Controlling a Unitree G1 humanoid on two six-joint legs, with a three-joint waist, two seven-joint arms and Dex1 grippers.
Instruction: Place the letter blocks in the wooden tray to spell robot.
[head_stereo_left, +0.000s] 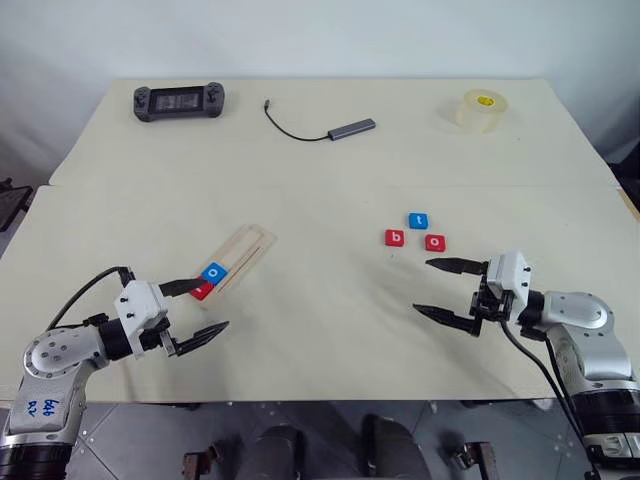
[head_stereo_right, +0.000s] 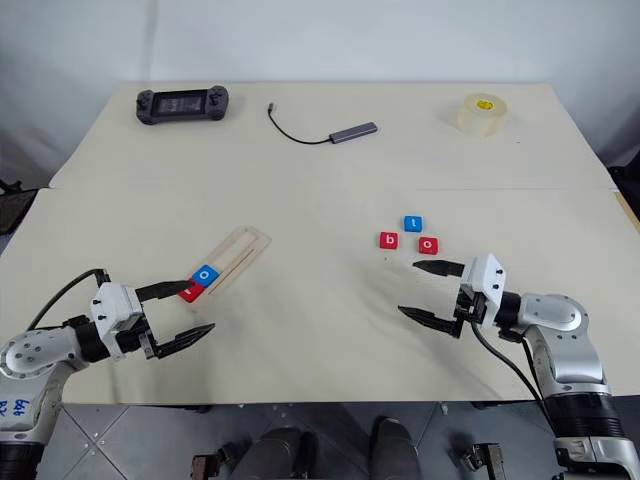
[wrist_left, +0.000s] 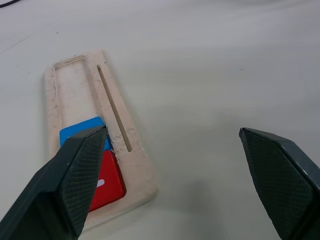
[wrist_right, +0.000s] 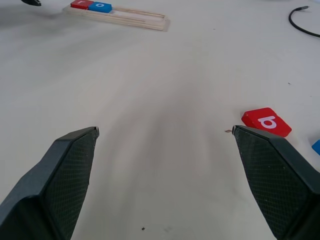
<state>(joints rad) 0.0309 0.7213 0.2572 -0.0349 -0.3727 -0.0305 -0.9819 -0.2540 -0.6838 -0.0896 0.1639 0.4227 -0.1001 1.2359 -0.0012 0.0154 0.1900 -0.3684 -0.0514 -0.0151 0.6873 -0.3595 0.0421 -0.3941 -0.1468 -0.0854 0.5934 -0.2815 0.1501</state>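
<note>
the wooden tray (head_stereo_left: 238, 256) is lying near the table's (head_stereo_left: 320, 340) front left, holding a red block (head_stereo_left: 202, 291) and blue o (head_stereo_left: 214, 272). b (head_stereo_left: 395, 238), t (head_stereo_left: 418, 220) and red o (head_stereo_left: 435, 242) are waiting toward the right. they are looking light, stiff and slippery; pinching opposite edges seems best. the left gripper (head_stereo_left: 196, 309) and right gripper (head_stereo_left: 438, 288) are both standing wide apart, holding nothing.

pale rough-grained wooden tray (wrist_left: 75, 95), glossy plastic letter blocks (wrist_right: 266, 122), matt cream table (head_stereo_left: 330, 180)

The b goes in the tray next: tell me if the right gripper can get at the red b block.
Probably yes: the right gripper is open, and bare table lies between it and the red b block.
</note>
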